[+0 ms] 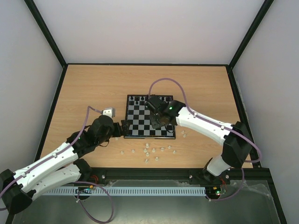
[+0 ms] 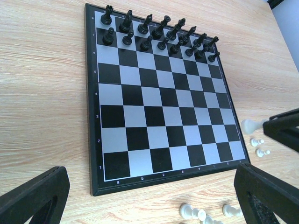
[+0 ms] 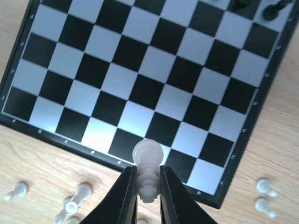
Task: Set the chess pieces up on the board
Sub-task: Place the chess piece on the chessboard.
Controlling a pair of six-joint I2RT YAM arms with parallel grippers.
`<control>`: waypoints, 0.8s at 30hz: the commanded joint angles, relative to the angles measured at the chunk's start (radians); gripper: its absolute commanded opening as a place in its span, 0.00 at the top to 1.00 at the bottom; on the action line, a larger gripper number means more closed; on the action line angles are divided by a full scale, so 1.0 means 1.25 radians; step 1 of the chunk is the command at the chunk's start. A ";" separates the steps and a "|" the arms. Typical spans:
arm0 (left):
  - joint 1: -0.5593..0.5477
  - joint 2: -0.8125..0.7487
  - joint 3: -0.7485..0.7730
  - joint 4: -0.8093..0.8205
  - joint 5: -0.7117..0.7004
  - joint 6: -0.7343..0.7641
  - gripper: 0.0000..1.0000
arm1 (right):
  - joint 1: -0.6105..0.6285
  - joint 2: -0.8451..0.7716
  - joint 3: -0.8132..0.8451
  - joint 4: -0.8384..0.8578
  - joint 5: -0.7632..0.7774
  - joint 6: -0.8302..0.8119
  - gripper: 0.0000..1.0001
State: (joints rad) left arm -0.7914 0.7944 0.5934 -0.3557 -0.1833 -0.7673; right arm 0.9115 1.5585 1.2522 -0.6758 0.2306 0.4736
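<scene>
**Board** (image 2: 140, 100): black and pale squares with a thin black border, flat on the tabletop (image 1: 93, 88). Digits run from 1 to 8 along the border on the left fingers' side. Small letters run along the near border, and "a", "b" and "c" can just be read. No brand name is legible.

**Black pieces** (image 2: 159, 35): upright in two rows on the board's far end, well ahead of both sets of fingers.

**Right fingers** (image 3: 130, 189): clamped on the stem of a white piece (image 3: 148, 156). Its round base sticks out beyond the fingertips, over the board's near border. The right arm comes in from the near right corner with the elbow bent and the forearm angled across the board's near right part.

**Left fingers** (image 2: 268, 196): spread wide and holding nothing. The board's near left corner lies between and just ahead of them. The left arm lies low, stretched in from the near left, with its wrist beside the board's left edge.

**Loose white pieces** (image 1: 149, 151): scattered on the tabletop below and on both sides of the right fingers, off the board. They stand upright.
</scene>
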 commanded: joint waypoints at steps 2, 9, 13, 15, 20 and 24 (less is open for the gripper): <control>0.005 0.018 -0.003 0.020 -0.004 0.003 0.00 | -0.041 -0.018 0.028 -0.062 0.023 -0.041 0.89; 0.006 0.033 -0.002 0.029 -0.002 0.005 0.00 | -0.043 0.034 0.014 -0.028 -0.029 -0.049 0.89; 0.007 0.040 -0.002 0.032 -0.002 0.006 0.00 | -0.044 0.060 0.001 -0.007 -0.063 -0.050 0.89; 0.010 0.042 -0.003 0.032 -0.002 0.006 0.00 | -0.044 0.067 -0.008 0.003 -0.076 -0.052 0.89; 0.011 0.047 -0.006 0.038 0.001 0.005 0.01 | -0.031 0.083 -0.025 0.009 -0.095 -0.057 0.89; 0.012 0.050 -0.008 0.042 0.003 0.003 0.01 | -0.010 0.103 -0.019 0.001 -0.091 -0.057 0.89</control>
State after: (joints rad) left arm -0.7837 0.8497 0.5934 -0.3244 -0.1825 -0.7670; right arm 0.8711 1.6596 1.2362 -0.6483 0.1326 0.4171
